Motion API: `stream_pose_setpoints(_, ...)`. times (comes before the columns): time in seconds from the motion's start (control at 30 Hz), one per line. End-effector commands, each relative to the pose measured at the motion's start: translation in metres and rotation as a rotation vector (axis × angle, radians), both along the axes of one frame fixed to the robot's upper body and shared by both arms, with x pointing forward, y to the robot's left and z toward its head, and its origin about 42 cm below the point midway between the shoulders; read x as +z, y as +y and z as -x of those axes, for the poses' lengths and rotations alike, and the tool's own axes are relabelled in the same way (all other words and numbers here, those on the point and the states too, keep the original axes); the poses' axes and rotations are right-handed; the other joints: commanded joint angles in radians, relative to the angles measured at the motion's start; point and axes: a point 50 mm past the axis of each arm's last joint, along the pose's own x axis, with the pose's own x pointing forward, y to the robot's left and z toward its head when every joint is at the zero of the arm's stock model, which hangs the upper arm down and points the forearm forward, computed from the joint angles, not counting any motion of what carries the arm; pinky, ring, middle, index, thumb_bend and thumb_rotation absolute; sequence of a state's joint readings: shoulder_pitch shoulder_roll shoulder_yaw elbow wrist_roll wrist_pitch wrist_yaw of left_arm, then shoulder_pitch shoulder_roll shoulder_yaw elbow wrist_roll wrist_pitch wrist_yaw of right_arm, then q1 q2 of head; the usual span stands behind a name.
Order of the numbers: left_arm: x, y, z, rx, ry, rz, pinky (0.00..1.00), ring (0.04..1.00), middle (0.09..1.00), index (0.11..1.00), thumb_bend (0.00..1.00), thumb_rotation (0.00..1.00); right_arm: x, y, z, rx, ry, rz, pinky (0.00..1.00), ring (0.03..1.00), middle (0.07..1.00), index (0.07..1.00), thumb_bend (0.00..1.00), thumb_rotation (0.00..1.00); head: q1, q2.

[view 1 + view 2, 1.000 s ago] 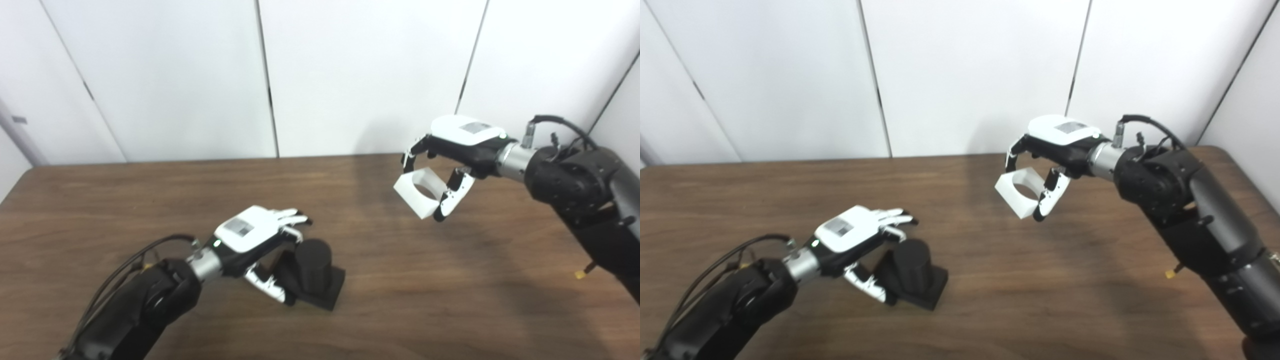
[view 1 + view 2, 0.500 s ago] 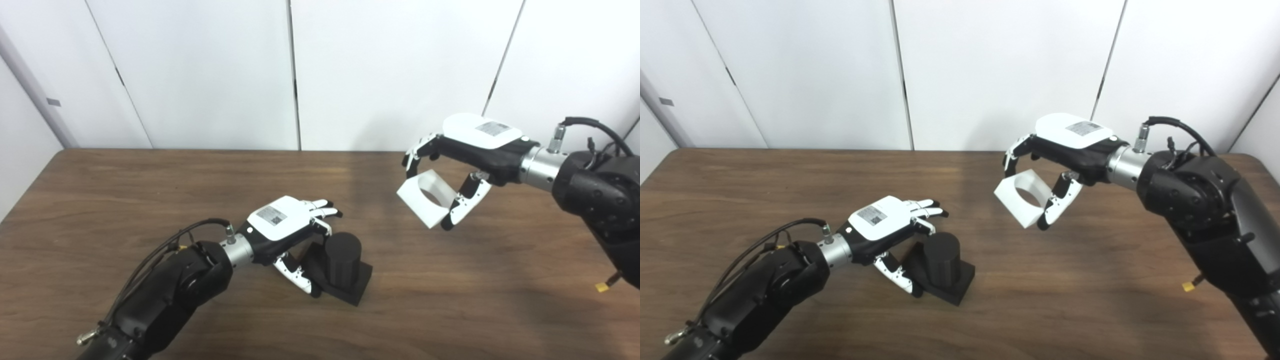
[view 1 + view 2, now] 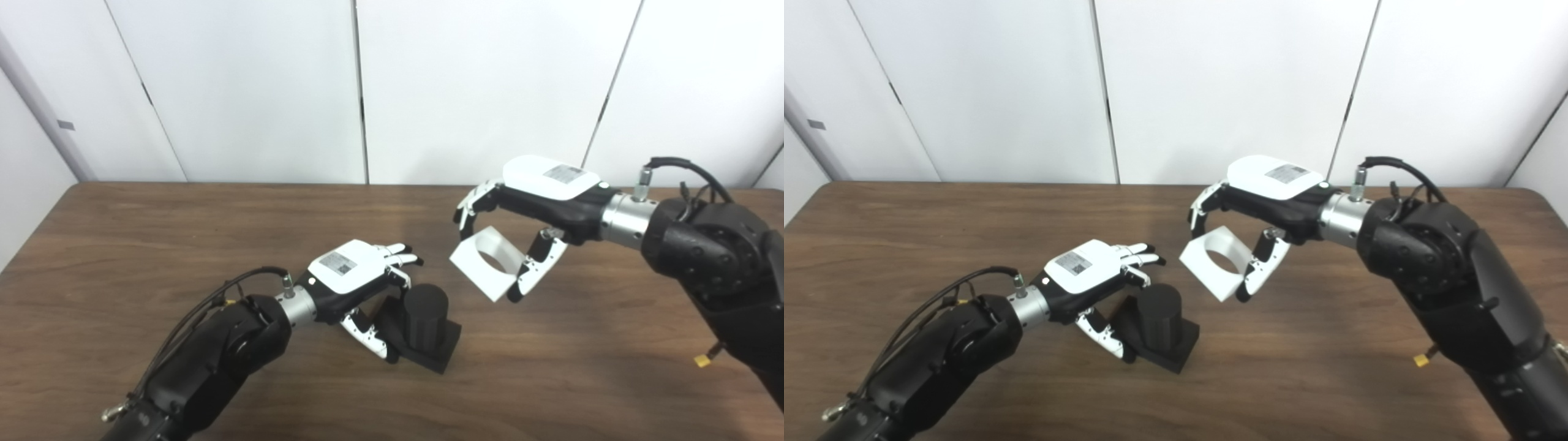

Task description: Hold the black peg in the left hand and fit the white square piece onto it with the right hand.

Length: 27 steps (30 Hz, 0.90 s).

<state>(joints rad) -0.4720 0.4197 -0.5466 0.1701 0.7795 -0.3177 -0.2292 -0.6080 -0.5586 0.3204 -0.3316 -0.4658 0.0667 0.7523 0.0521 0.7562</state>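
The black peg, a short cylinder on a square base, stands on the brown table just left of centre. My left hand cups it from the left. Its fingers stretch out straight above and behind the cylinder, and its thumb lies against the base's left edge. The hand is open, not closed around the peg. My right hand is shut on the white square piece, held tilted in the air, its round hole facing up and toward me. The piece hangs above and to the right of the peg, clear of it.
White wall panels close off the table's far edge. A small yellow tag hangs by my right forearm near the table's right side. Bare wood lies in front of the peg and between the two arms.
The camera shifted during the first half second. Since then my right hand has carried the white piece left and lower, toward the peg. My left hand and the peg have stayed put.
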Motion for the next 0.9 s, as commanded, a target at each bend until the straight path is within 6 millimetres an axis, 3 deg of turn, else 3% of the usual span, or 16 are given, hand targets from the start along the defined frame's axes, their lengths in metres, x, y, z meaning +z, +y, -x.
stream_pose_setpoints(0.0,-0.013,-0.005,0.005,-0.016,0.03,-0.092,0.9,0.976,0.934,0.491,0.52,0.08,0.014,0.003,-0.002,-0.002,-0.051,-0.016,0.72,0.823,0.766,0.479,0.52,0.13,0.003,0.002)
stream_pose_setpoints(0.87,-0.01,-0.011,0.006,-0.009,0.027,-0.084,0.9,0.98,0.936,0.491,0.52,0.08,-0.023,0.021,-0.011,-0.008,0.064,-0.06,0.74,0.827,0.773,0.479,0.52,0.13,0.028,0.007)
